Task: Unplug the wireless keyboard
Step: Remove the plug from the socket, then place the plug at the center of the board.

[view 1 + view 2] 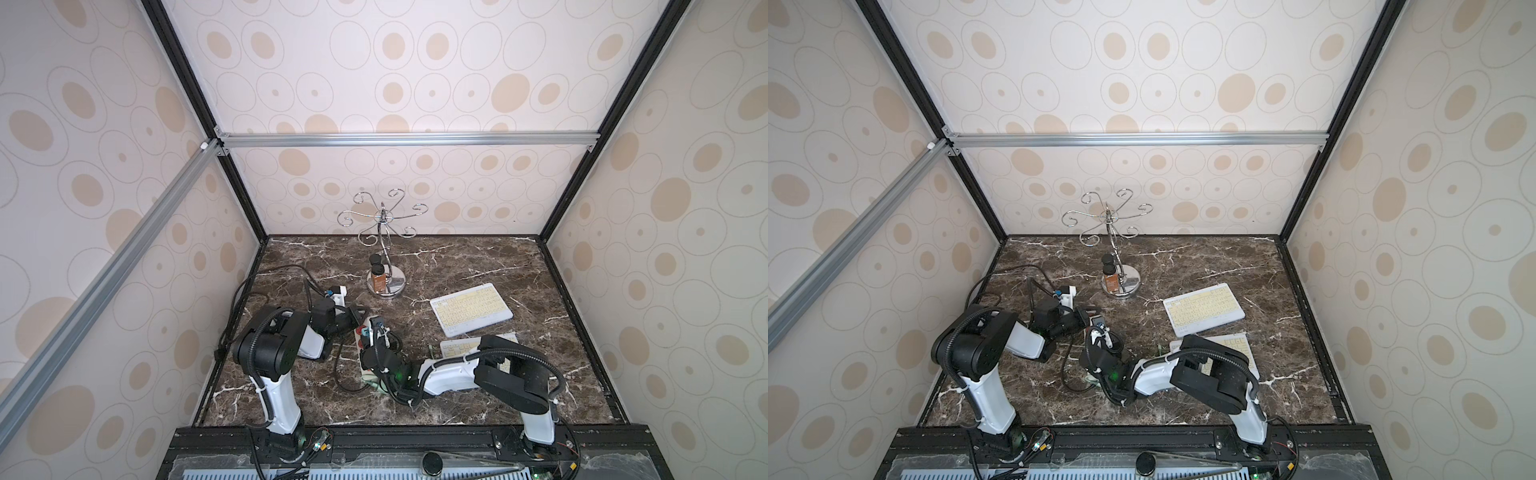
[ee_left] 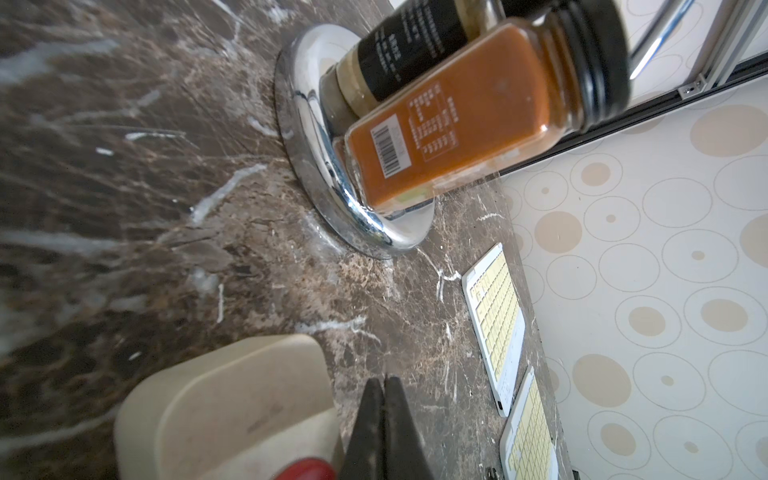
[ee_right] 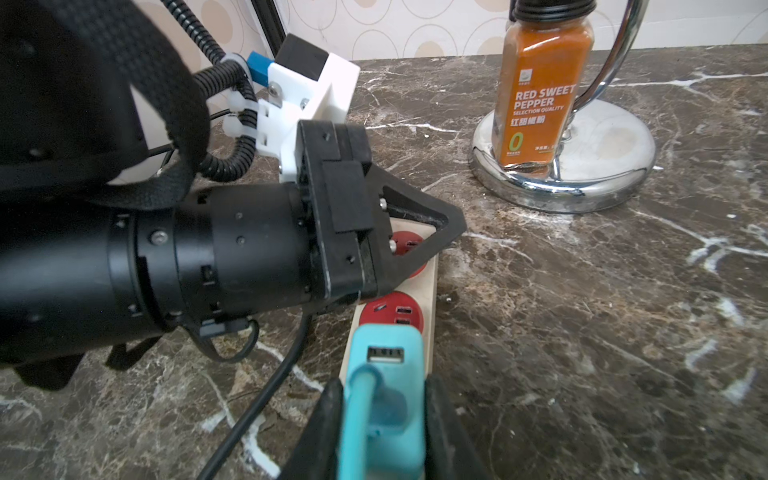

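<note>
Two white keyboards with yellow keys lie at the right in both top views, the far one (image 1: 471, 309) (image 1: 1202, 309) in full and the near one (image 1: 459, 348) partly under my right arm. A cream power strip (image 3: 430, 282) with red sockets lies at centre-left. A teal USB charger (image 3: 386, 374) with a teal cable sits in the strip, and my right gripper (image 3: 384, 390) is shut on its two sides. My left gripper (image 3: 453, 220) (image 2: 384, 380) is shut and empty, lying over the strip's far red socket. I cannot trace where the teal cable ends.
A chrome hook stand (image 1: 384, 286) rises at the back centre, with an orange spice jar (image 3: 544, 83) and a second jar (image 2: 399, 54) on its base. A black cable (image 3: 266, 395) loops over the marble beside the strip. Walls close in the left, back and right.
</note>
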`<control>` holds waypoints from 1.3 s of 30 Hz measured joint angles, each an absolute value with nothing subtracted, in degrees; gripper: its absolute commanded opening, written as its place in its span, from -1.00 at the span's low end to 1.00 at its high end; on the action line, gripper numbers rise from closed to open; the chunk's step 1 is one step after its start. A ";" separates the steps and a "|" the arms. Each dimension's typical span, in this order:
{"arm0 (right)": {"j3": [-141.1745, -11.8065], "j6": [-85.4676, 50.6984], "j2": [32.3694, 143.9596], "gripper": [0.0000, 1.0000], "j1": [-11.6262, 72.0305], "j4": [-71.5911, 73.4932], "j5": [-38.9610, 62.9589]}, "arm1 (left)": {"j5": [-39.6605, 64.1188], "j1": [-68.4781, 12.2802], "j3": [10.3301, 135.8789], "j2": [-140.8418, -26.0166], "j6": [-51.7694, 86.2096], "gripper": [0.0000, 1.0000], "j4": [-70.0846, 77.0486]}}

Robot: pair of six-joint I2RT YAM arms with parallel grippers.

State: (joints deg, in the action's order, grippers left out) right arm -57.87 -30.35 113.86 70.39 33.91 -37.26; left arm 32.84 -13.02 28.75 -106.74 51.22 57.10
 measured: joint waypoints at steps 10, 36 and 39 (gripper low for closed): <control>-58.94 -27.70 108.53 -1.00 70.30 33.43 -34.87 | 32.99 -13.02 28.82 -106.98 51.83 -1.00 57.41; -49.17 -24.88 89.78 -1.00 68.60 33.23 -41.95 | 32.69 -13.02 28.71 -106.98 51.83 -1.00 57.71; -48.53 -24.29 86.54 -1.00 68.01 29.63 -42.76 | 32.67 -13.02 28.71 -106.98 51.81 -1.00 57.74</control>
State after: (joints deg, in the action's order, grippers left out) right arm -48.53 -24.29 86.54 68.01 29.63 -42.76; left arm 32.67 -13.02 28.71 -106.98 51.81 57.74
